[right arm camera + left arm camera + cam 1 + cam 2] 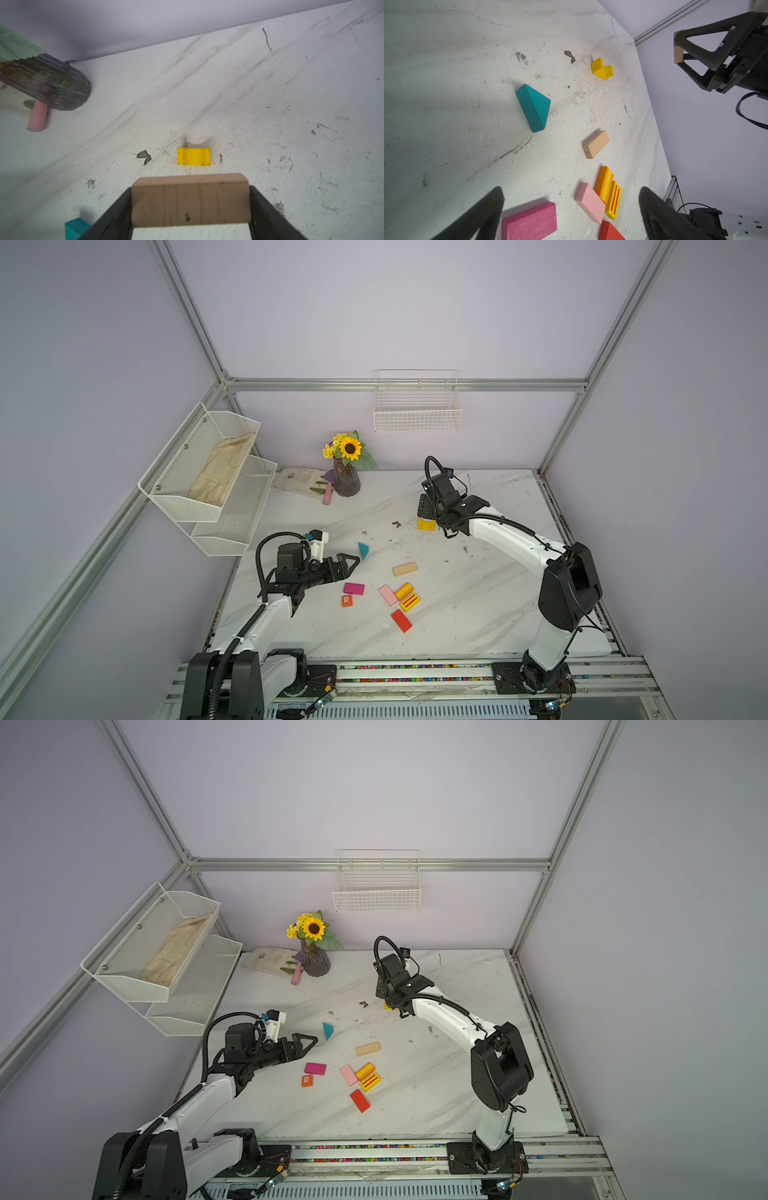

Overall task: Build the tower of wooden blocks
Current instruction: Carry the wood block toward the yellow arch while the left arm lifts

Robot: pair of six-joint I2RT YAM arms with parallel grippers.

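Low in the frame, loose painted wooden blocks [388, 595] are scattered flat on the white marbled table [478, 605]. Beside them the left gripper [348, 563] is spread wide and empty. Higher, right of centre, a plain tan wooden slab [190, 197] is clamped end to end by the right gripper [190, 209], near a yellow notched block [193, 156]. The pieces are judged light, rigid and smooth, and best gripped on flat opposite faces. No tower is stacked yet. The yellow notched block is partly hidden by the arm in both top views.

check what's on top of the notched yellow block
Nothing rests on the notched yellow block; its top is bare. The right gripper, holding a tan block, partly covers it from above.
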